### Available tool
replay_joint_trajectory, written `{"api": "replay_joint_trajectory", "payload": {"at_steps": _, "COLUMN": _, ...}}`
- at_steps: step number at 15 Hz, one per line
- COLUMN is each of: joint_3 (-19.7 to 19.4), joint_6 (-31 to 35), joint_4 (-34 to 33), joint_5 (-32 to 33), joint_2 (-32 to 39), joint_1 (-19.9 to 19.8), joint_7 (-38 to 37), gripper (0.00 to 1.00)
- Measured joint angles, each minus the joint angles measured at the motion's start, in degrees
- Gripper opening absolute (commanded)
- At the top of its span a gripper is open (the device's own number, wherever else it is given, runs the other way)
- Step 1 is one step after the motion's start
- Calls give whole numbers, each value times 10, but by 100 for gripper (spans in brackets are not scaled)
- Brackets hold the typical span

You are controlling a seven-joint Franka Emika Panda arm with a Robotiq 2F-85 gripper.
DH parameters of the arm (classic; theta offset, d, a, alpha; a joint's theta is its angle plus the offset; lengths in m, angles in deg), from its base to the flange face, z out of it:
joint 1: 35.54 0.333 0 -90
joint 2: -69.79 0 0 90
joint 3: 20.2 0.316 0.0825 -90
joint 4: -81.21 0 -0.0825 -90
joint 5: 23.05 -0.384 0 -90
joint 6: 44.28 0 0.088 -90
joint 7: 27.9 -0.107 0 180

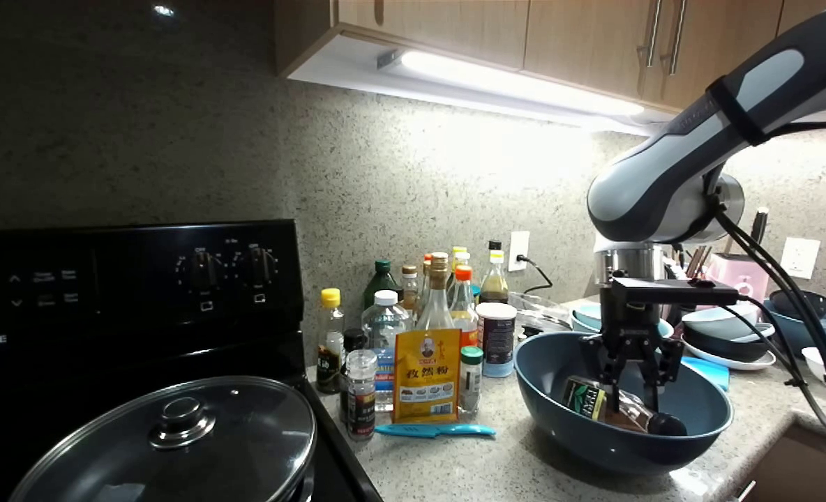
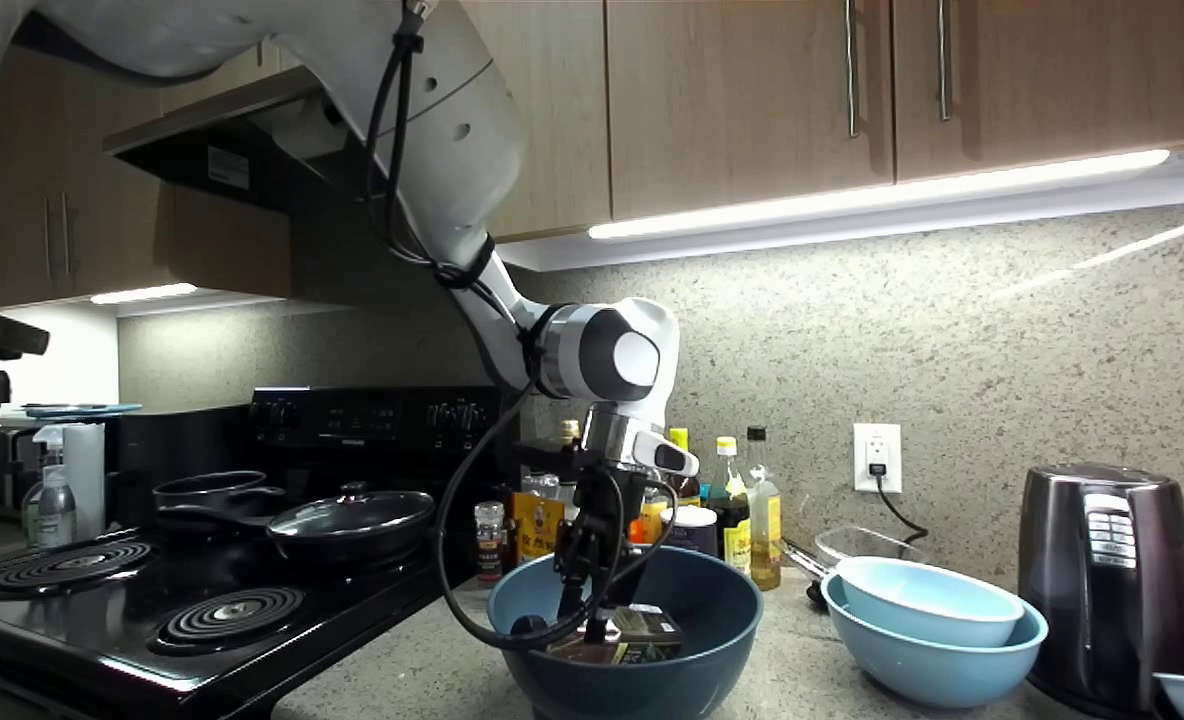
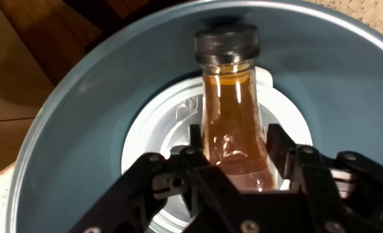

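Lying between the two fingers [image 3: 279, 143] of the claw [image 3: 235, 137], a glass bottle [image 3: 232, 100] of amber-brown liquid is seen inside the blue-grey bowl [image 1: 619, 453], directly below the claw's body. Its black cap [image 3: 227, 45] is pointed outward, away from the claw and towards the bowl's wall; whether that wall is touched by the cap cannot be told. The long axis is set through the gap, crosswise to the line between the fingertips, while the bottle's wider end is partly hidden by the claw. In an exterior view the cap is turned to the lower right of the claw, a green-and-black label [image 1: 584, 399] is shown to the claw's left, and the bottle is tilted well over rather than upright. The fingers are spaced apart, one close along each side of the bottle; whether the bottle is actually gripped cannot be told. Beneath it, a round, white-rimmed item [image 3: 135, 142] with a clear middle is seen. In both exterior views the arm [image 1: 692, 153] is slanted down from above and bent at the wrist, and the claw is aimed downward, its fingertips inside the bowl. To the claw's left in an exterior view, a yellow packet [image 1: 425, 376] and a blue knife [image 1: 420, 431] are placed on the counter [image 1: 455, 474], well apart from the fingers.
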Motion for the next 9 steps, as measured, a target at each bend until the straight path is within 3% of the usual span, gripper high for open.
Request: {"api": "replay_joint_trajectory", "payload": {"at_steps": 9, "joint_3": 1, "joint_6": 9, "joint_4": -4, "joint_5": -2, "joint_2": -2, "joint_1": 0, "joint_7": -16, "gripper": 21}}
